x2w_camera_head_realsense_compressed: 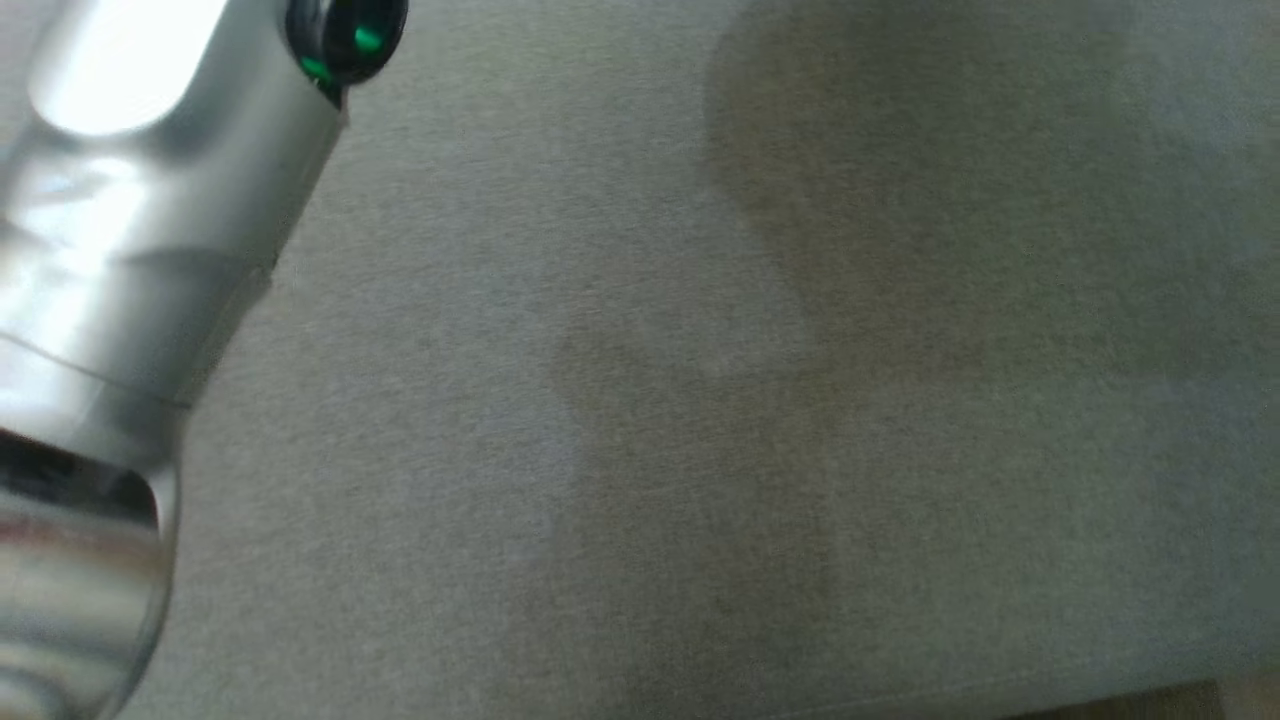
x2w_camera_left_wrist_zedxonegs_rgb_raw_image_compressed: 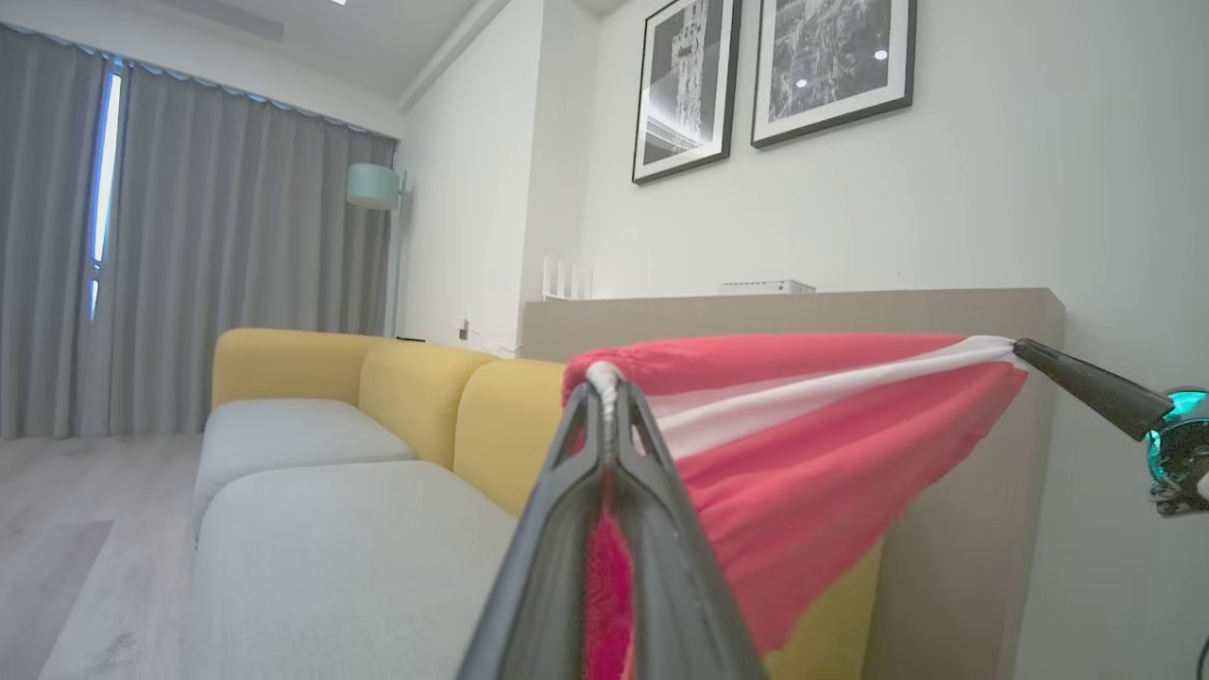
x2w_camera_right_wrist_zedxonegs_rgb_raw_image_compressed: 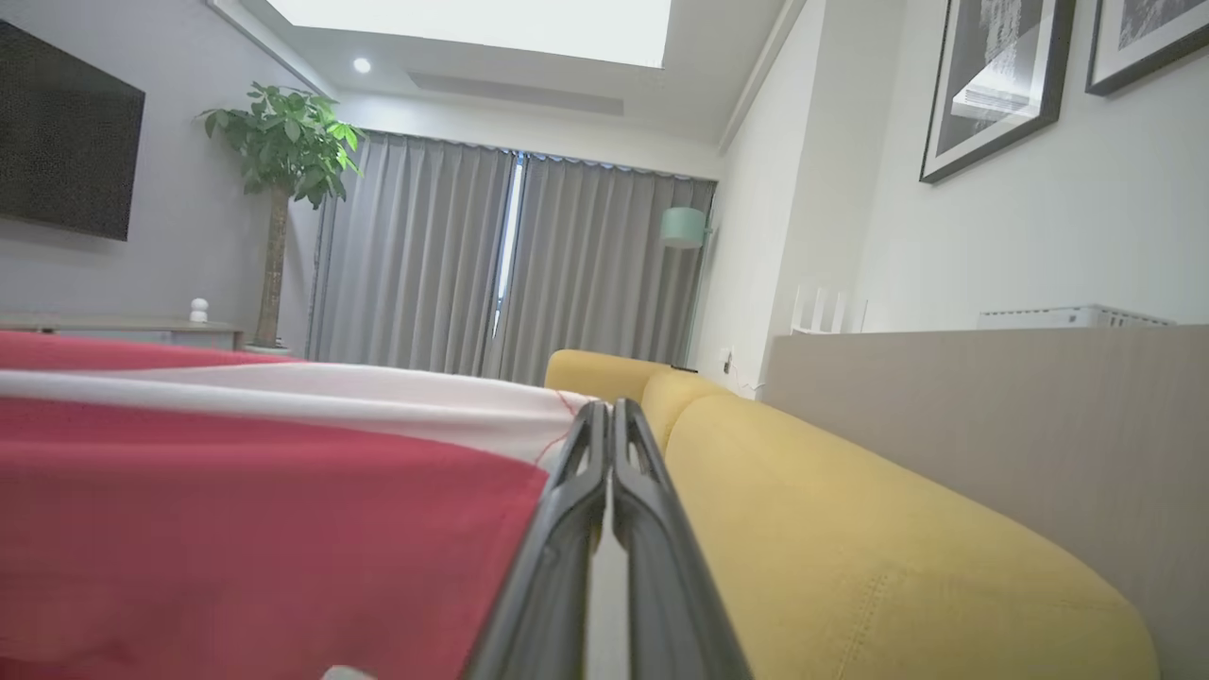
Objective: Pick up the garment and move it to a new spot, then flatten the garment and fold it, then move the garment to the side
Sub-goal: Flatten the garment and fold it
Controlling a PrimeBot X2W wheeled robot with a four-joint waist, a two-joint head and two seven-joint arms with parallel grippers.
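The garment (x2w_camera_left_wrist_zedxonegs_rgb_raw_image_compressed: 812,444) is red cloth with a white band, stretched taut in the air between my two grippers above the sofa. In the left wrist view my left gripper (x2w_camera_left_wrist_zedxonegs_rgb_raw_image_compressed: 604,387) is shut on one bunched corner of it. The right gripper (x2w_camera_left_wrist_zedxonegs_rgb_raw_image_compressed: 1025,351) pinches the white edge at the far end. In the right wrist view the right gripper (x2w_camera_right_wrist_zedxonegs_rgb_raw_image_compressed: 609,411) is shut on the garment (x2w_camera_right_wrist_zedxonegs_rgb_raw_image_compressed: 264,510), which spreads away to the left of the fingers. A pale forearm (x2w_camera_head_realsense_compressed: 130,250) with a green-lit ring crosses the head view's left side.
Below is a sofa with grey seat cushions (x2w_camera_left_wrist_zedxonegs_rgb_raw_image_compressed: 359,538) and yellow back cushions (x2w_camera_right_wrist_zedxonegs_rgb_raw_image_compressed: 850,529). A wooden partition (x2w_camera_left_wrist_zedxonegs_rgb_raw_image_compressed: 803,312) stands behind it against the wall. Grey cushion fabric (x2w_camera_head_realsense_compressed: 750,400) lies under the head camera. Curtains, a floor lamp and a plant stand farther off.
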